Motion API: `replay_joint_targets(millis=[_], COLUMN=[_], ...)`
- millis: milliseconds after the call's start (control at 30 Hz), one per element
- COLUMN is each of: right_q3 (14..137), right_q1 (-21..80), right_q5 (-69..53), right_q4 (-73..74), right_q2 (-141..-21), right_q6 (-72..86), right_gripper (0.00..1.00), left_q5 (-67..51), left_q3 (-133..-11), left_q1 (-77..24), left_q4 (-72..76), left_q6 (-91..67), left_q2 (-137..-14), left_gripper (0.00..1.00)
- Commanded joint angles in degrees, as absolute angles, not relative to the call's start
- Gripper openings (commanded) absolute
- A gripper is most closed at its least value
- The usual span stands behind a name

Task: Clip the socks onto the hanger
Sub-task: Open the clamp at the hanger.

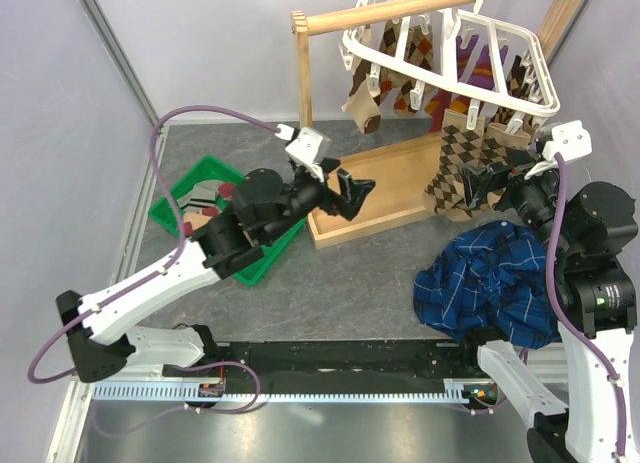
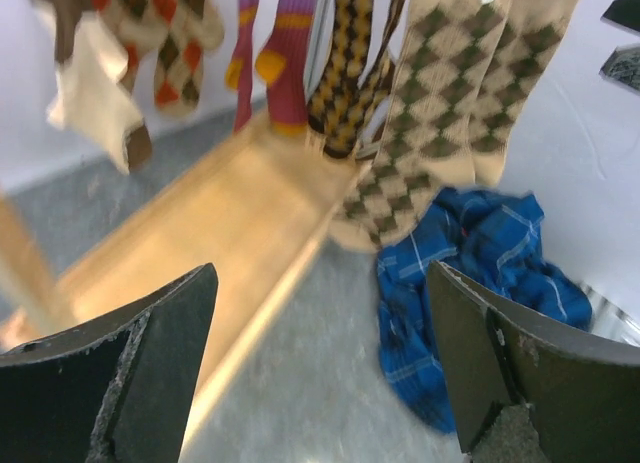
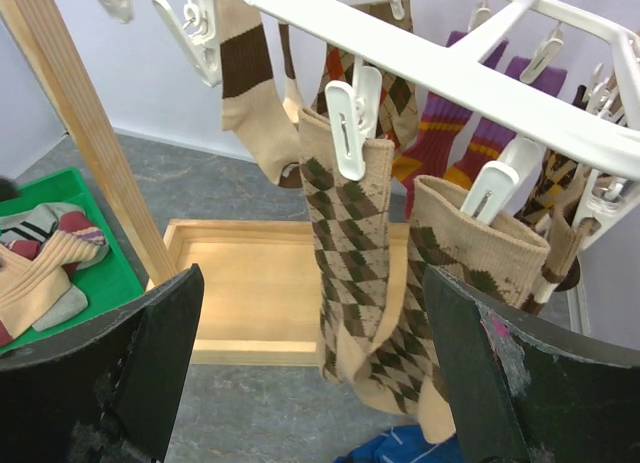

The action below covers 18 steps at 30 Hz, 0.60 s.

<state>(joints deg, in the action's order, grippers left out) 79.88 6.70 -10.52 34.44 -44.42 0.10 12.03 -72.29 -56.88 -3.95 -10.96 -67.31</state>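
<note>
The grey bench [image 1: 380, 283] carries the wooden rail stand [image 1: 303, 73], which holds the hanger [image 3: 480, 78] high so its clips dangle reachable. The socks [image 1: 205, 198] wait in the green tray [image 1: 165, 215], left of the stand. The left fingers [image 2: 150, 373] and right fingers [image 3: 120, 373] gape empty, the right facing the clips.
</note>
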Motion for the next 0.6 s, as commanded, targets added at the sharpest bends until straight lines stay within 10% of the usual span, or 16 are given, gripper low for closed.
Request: replay_joint_targets(millis=[0, 567], right_q3=[78.9, 78.2], right_q1=[7.7, 11.7], right_q5=[-11.4, -11.3], right_q4=[31.3, 30.3], right_q2=[-43.6, -43.1], right_q6=[-0.8, -0.6], right_gripper=[0.98, 0.98], left_q5=[15.5, 15.9], left_q3=[-75.0, -95.7], left_q1=[-58.4, -58.3], left_q4=[13.7, 19.7], left_q6=[-1.2, 6.4], left_q2=[-72.2, -94.8], left_gripper=[0.89, 0.67])
